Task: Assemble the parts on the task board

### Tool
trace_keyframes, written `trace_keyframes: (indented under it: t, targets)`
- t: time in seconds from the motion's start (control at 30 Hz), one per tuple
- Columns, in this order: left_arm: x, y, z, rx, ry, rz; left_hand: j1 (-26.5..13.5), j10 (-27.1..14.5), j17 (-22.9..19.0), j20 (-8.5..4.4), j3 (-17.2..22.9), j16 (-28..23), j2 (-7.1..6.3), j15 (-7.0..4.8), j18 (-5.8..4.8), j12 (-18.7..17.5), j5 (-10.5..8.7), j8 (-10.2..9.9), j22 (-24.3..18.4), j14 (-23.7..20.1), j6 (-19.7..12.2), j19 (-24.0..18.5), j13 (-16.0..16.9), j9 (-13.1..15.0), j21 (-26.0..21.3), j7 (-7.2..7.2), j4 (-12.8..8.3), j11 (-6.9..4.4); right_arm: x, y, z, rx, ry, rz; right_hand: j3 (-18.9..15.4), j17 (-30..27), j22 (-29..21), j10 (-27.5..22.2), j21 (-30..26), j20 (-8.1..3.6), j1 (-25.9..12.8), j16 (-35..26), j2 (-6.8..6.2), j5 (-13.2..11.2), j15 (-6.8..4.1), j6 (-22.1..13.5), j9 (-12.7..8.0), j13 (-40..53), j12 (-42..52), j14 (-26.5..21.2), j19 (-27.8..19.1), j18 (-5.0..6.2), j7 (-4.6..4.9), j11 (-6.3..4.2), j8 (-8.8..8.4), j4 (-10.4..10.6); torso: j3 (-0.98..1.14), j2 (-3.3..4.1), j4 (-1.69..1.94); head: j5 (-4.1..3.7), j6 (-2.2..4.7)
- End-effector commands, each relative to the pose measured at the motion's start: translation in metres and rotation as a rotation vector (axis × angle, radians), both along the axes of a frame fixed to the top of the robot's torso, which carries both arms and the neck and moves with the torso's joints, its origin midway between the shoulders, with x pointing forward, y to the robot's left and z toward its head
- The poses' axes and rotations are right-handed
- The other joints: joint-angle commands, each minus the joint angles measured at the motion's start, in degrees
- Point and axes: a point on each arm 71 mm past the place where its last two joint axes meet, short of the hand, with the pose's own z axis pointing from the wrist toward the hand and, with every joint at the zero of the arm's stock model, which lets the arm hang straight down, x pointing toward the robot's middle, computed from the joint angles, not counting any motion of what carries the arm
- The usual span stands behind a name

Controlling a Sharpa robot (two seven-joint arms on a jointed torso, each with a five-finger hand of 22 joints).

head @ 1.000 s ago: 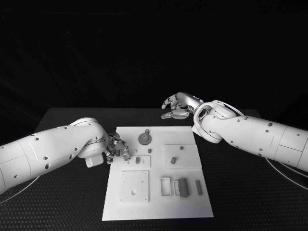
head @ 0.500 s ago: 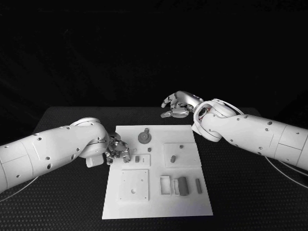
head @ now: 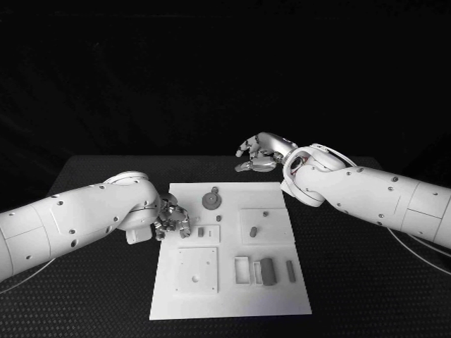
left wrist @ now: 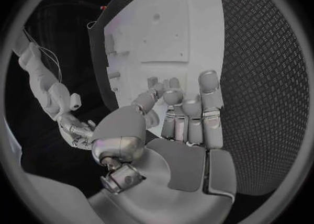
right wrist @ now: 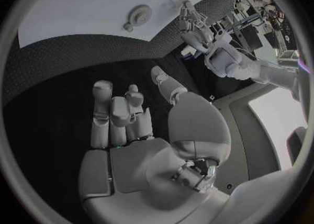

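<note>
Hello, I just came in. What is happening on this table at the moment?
A two-armed robot is working at a white task board that lies on a black table and carries small grey parts. The left hand is at the board's left edge, its fingers curled beside a small part there; whether it holds anything cannot be told. The right hand hangs above the table beyond the board's far edge, fingers apart, holding nothing. A round part lies near that far edge.
</note>
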Motion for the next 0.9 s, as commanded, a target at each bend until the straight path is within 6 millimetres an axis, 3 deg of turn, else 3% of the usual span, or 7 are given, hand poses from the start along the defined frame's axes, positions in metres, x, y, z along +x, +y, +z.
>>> trace_keyframes:
  t: [0.03, 0.9]
  targets:
    - [0.0006, -0.0018, 0.0006, 0.029, -0.016, -0.023, -0.05, -0.02, -0.09, -0.51, 0.06, 0.25, 0.57, -1.78, 1.48, 0.05, 0.36, 2.56, 1.11, 0.55, 4.18, 0.13, -0.08, 0.2, 0.37, -0.22, 0.29, -0.42, -0.0002, 0.001, -0.0005, -0.006, 0.007, 0.009, -0.01, -0.03, 0.74, -0.52, -0.22, -0.17, 0.12, -0.3, 0.43, 0.38, 0.09, -1.01, 0.0, -0.06, -0.08, -0.2, 0.15, 3.52, 1.51, 0.01, -0.14, -0.2, 0.02, 0.01, -0.01, 0.0, -0.07]
    - [-0.0005, -0.0073, -0.0046, 0.091, -0.041, -0.07, -0.23, 0.08, -0.15, -0.59, 0.11, 0.32, 0.76, -1.91, 1.41, 0.09, 0.4, 2.88, 1.1, 0.62, 4.23, 0.22, -0.2, 0.37, 0.4, -0.35, 0.49, -0.54, -0.0002, 0.0017, -0.0007, -0.006, 0.008, 0.011, -0.03, -0.04, 0.75, -0.53, -0.24, -0.16, 0.08, -0.3, 0.5, 0.38, 0.1, -1.01, 0.0, -0.08, -0.07, -0.22, 0.14, 3.52, 1.52, 0.02, -0.14, -0.22, 0.05, 0.02, -0.03, -0.09, -0.48]
